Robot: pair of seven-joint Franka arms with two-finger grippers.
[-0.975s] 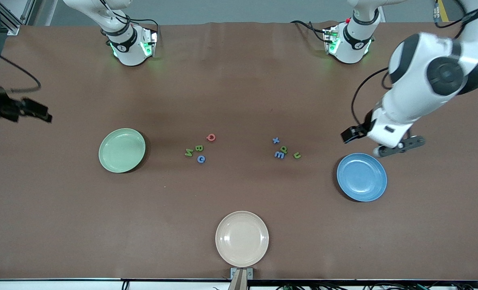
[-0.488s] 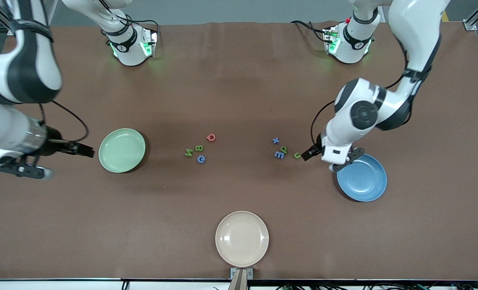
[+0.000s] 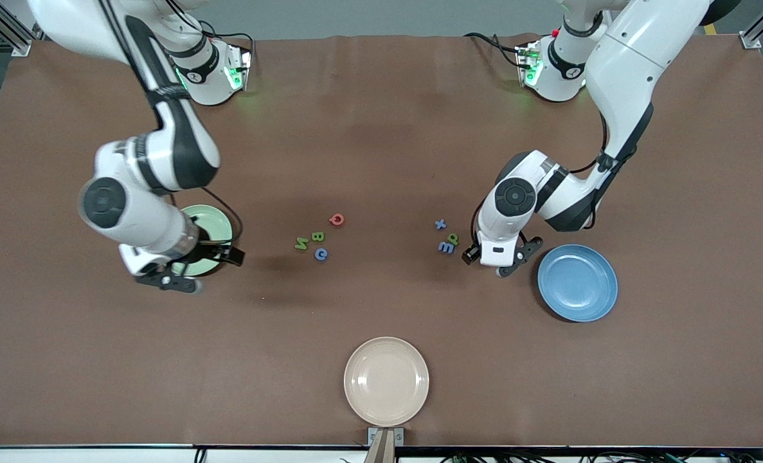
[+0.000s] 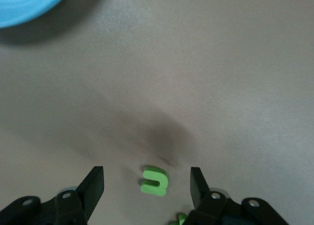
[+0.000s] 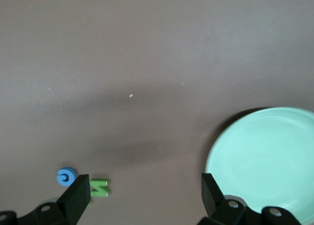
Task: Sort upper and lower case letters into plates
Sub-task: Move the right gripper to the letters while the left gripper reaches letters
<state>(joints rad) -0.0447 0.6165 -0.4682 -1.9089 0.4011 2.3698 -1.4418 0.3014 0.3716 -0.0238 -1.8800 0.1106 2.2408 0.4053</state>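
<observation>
Four letters lie mid-table: red Q [image 3: 337, 219], green B [image 3: 318, 236], green N [image 3: 301, 244], blue C [image 3: 321, 254]. Toward the left arm's end lie a blue x [image 3: 440, 224], a green letter [image 3: 453, 238] and a blue letter [image 3: 446, 247]. My left gripper [image 3: 506, 257] hovers open beside them. The left wrist view shows a green u [image 4: 155, 181] on the table between its fingers [image 4: 95, 185]. My right gripper [image 3: 166, 280] is open and empty over the pale green plate [image 3: 217, 225]. The blue plate [image 3: 577, 283] sits beside the left gripper.
A cream-beige plate [image 3: 386, 381] sits at the table edge nearest the front camera. The right wrist view shows the green N [image 5: 99, 187], the blue C [image 5: 65, 177] and the pale green plate [image 5: 265, 156]. The left wrist view shows the blue plate's rim [image 4: 24, 4].
The left gripper moved from the blue plate to over the green u, hiding it in the front view. The right gripper swung in from the table's end to over the pale green plate.
</observation>
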